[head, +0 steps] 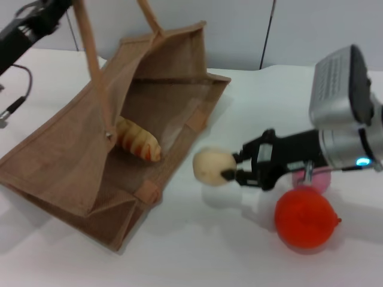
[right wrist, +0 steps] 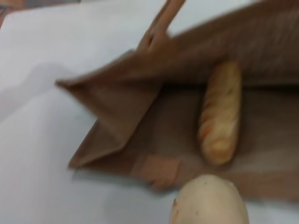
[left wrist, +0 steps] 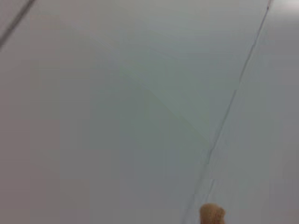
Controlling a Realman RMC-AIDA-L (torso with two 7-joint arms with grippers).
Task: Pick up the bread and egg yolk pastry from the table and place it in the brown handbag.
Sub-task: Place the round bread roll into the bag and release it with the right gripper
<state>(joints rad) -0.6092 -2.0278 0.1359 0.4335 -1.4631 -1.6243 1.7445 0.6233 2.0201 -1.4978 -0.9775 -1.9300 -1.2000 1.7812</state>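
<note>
Right end effector (head: 234,167) clamped on the egg yolk pastry (head: 213,166), held just off the white surface (head: 191,251) beside the open mouth of the brown handbag (head: 66,161). Bread (head: 137,139) lies inside the bag, partly hidden by the near wall and a handle; the right wrist view shows it whole. Left end effector (head: 36,12) at the top corner by the raised handles, cut off by the frame, grip can't tell. Orange fruit (head: 305,218) lies in front of a pink ball (head: 320,178).
</note>
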